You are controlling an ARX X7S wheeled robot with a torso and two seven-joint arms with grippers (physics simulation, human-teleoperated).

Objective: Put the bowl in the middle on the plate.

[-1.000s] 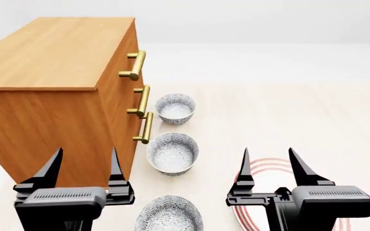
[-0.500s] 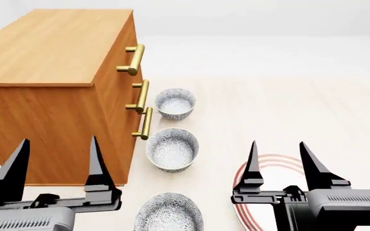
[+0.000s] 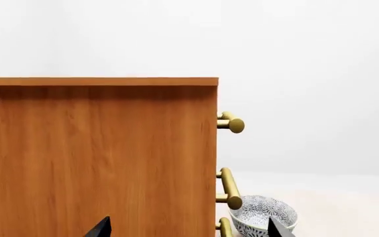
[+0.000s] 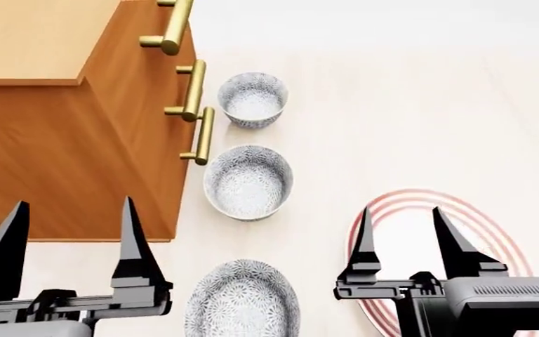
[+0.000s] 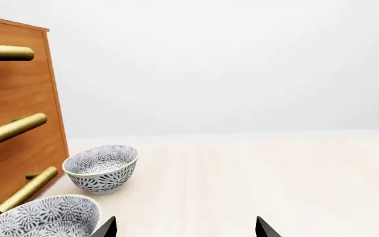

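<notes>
Three patterned bowls stand in a row beside the cabinet. The bowl in the middle (image 4: 248,182) (image 5: 38,217) is upright and untouched, between the far bowl (image 4: 252,100) (image 5: 102,168) and the near bowl (image 4: 241,300). The plate (image 4: 494,232), white with red rings, lies to the right, partly hidden under my right gripper (image 4: 401,235) (image 5: 184,229), which is open and holds nothing. My left gripper (image 4: 68,232) (image 3: 186,232) is open and empty in front of the cabinet's side. One patterned bowl (image 3: 263,212) shows in the left wrist view; I cannot tell which.
A wooden cabinet (image 4: 54,119) (image 3: 97,158) with brass handles (image 4: 190,91) stands at the left, right next to the bowls. The handles (image 5: 12,131) stick out towards the bowl row. Pale tabletop (image 4: 420,105) stretches to the right and far side.
The head view has tilted down and closer: bowls, plate and cabinet sit higher and larger. The left gripper moved left in view. Both grippers stay open; no bowl has moved.
</notes>
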